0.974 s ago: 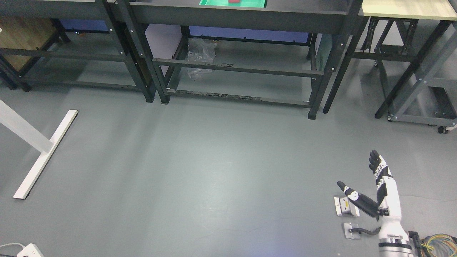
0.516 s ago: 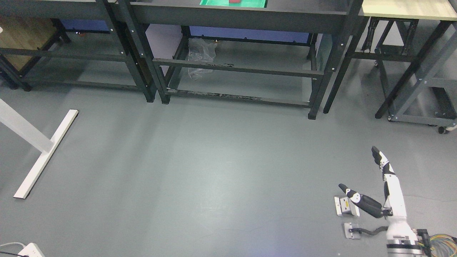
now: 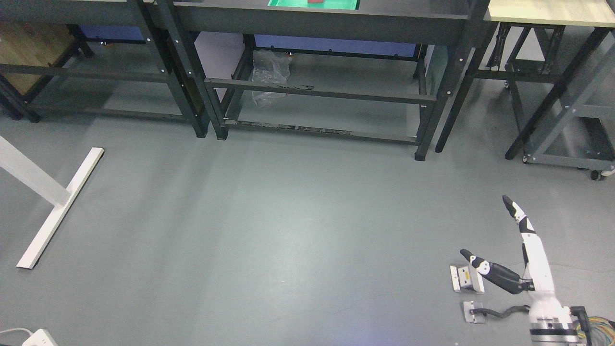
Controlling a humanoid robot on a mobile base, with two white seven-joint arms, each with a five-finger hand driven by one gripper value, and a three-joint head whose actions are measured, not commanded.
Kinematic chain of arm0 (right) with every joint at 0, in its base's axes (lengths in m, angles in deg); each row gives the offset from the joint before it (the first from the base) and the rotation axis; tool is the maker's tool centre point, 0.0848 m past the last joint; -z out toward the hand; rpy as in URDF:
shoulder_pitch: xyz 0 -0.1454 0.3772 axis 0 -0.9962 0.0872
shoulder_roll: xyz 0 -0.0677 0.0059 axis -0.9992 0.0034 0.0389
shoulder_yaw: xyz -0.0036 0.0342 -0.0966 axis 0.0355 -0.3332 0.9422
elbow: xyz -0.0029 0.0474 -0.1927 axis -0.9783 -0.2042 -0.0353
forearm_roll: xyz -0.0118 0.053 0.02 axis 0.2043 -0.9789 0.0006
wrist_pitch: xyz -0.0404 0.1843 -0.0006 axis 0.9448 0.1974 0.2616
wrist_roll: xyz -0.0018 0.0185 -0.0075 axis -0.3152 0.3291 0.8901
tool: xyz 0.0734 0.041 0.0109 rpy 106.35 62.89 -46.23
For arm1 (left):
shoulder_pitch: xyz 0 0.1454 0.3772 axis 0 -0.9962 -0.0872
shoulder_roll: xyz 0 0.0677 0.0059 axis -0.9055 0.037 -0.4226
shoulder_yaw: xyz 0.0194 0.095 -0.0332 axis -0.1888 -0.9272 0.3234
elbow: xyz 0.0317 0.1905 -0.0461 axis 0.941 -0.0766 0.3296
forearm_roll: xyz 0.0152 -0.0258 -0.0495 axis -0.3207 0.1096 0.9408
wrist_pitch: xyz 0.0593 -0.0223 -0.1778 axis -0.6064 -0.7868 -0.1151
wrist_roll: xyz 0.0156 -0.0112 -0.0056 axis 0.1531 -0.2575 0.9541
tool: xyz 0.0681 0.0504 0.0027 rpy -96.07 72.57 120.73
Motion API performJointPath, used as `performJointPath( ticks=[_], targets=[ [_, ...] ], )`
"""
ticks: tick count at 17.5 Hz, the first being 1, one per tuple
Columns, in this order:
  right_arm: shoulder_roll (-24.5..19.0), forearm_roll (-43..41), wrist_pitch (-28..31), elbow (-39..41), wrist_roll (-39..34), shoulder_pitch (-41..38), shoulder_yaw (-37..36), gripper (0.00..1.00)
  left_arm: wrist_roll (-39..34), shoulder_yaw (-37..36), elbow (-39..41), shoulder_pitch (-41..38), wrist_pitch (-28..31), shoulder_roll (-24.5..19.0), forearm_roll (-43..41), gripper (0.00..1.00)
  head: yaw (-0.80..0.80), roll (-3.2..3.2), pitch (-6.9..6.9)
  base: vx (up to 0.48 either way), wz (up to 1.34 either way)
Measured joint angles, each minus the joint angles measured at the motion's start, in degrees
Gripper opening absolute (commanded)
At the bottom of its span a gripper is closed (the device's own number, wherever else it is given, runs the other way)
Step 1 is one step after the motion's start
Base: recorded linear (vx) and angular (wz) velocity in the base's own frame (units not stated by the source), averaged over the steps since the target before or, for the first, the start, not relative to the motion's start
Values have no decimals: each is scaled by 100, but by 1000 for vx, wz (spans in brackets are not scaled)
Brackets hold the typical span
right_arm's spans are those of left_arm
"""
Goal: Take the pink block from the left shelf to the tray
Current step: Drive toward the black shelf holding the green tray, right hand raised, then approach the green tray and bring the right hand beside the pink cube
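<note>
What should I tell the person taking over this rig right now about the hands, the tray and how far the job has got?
Right hand: low at the lower right of the head view, fingers extended, thumb spread, holding nothing.
Left hand: not in view.
Green plastic tray: on top of the black metal shelf, cut off by the top edge; the pink block shows in it, partly cropped.
Pink block: in the green tray, partly cut off by the top edge.
Done: the pink block is in the tray; no block is in hand.
Left: nothing to pick; the block is already in the tray.
</note>
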Motion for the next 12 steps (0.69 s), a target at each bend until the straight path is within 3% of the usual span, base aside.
performJointPath(
  ticks=[7, 12],
  targets=[
    [14, 1034, 42, 3, -1, 109, -133, 100, 0, 0, 0, 0, 0, 0, 0, 100, 0, 0, 0, 70, 74],
    [0, 1282, 221, 13, 118, 63, -222, 100, 0, 0, 0, 0, 0, 0, 0, 100, 0, 0, 0, 67, 276]
  ],
)
